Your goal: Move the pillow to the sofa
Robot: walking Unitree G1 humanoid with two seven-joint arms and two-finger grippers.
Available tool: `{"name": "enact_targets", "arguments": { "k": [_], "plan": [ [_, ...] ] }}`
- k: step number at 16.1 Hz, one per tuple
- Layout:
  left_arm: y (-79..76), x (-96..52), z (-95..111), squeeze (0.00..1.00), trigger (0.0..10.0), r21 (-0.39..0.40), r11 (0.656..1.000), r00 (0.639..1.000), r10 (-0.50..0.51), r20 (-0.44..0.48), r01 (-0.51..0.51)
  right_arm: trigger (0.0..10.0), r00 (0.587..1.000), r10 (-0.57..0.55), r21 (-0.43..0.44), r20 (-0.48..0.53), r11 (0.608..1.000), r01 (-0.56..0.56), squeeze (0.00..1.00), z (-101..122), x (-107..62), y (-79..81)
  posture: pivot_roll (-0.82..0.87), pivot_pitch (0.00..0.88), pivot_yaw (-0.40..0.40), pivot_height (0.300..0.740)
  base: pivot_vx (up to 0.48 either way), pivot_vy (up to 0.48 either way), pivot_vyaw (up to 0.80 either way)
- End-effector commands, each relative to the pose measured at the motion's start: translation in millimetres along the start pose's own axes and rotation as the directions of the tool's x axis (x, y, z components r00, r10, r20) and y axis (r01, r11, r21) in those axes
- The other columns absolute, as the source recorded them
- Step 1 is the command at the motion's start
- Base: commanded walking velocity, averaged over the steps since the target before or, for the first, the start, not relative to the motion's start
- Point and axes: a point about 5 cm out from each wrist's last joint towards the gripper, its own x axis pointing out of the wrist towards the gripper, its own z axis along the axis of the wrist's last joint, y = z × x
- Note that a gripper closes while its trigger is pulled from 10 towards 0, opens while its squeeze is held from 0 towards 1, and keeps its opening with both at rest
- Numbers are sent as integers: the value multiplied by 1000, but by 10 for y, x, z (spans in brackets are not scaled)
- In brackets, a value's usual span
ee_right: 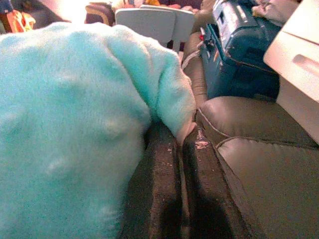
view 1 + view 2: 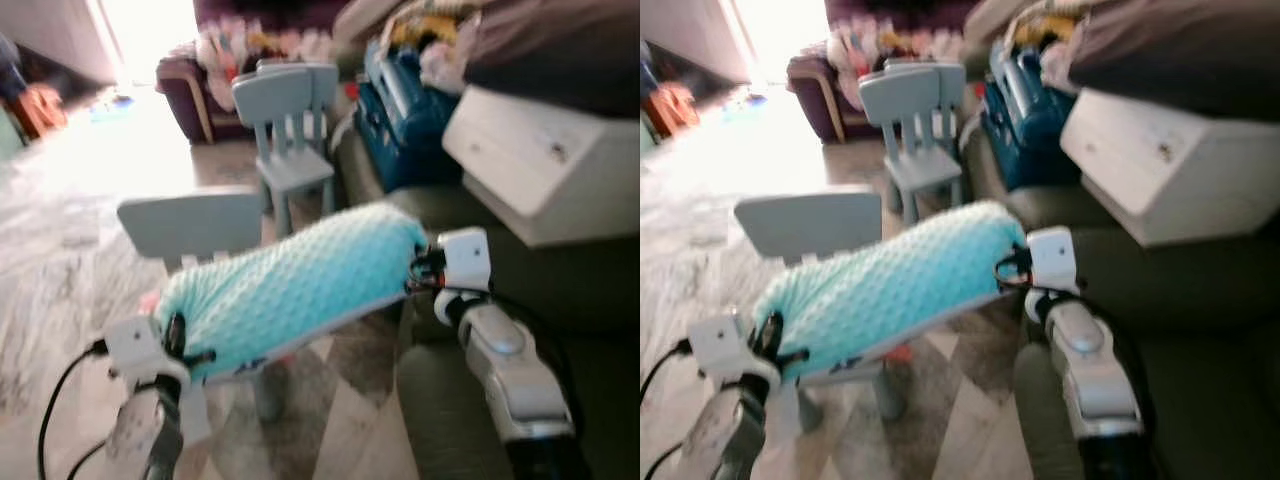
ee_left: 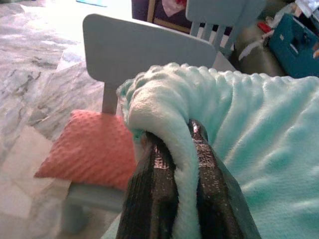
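**Pillow held between both my grippers, beside the sofa**

Head views: I hold the turquoise pillow in the air, slanting up from my left gripper to my right gripper. Its right end hangs at the front edge of the dark green sofa. On the sofa's seat sit a white box and a blue case, both blurred; what lies in them I cannot tell. Under the pillow stands a pale blue chair, its seat mostly hidden.

Left wrist view: my fingers are pinched on a fold of the pillow's end. An orange cushion lies on the chair's seat.

Right wrist view: my fingers are pressed together on the pillow's corner, just beside the sofa's cushion edge; the blue case is cut off above.
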Motion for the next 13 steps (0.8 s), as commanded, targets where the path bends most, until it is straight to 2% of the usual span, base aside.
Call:
{"name": "enact_targets", "arguments": {
  "k": [1,5,7,13],
  "plan": [
    [36,4,64,0,10000,13,1000,1000,13,28,-13,10000,999,-19,-6,26,1000,19,0,57,-3,-28,-210,0,49,740,0,0,0],
    [23,-5,88,0,10000,-53,999,999,-8,50,11,10000,1000,-19,-9,24,1000,20,0,51,-11,-38,-214,0,45,740,0,0,0],
    [25,-8,77,0,10000,-79,997,999,-8,45,11,10000,1000,-19,-12,24,1000,20,0,52,-12,-41,-216,0,42,740,0,480,0],
    [23,-6,84,0,10000,-75,997,999,-12,53,16,10000,1000,-18,-15,23,1000,19,0,57,-7,-40,-216,0,39,740,0,480,0]
  ]
}}
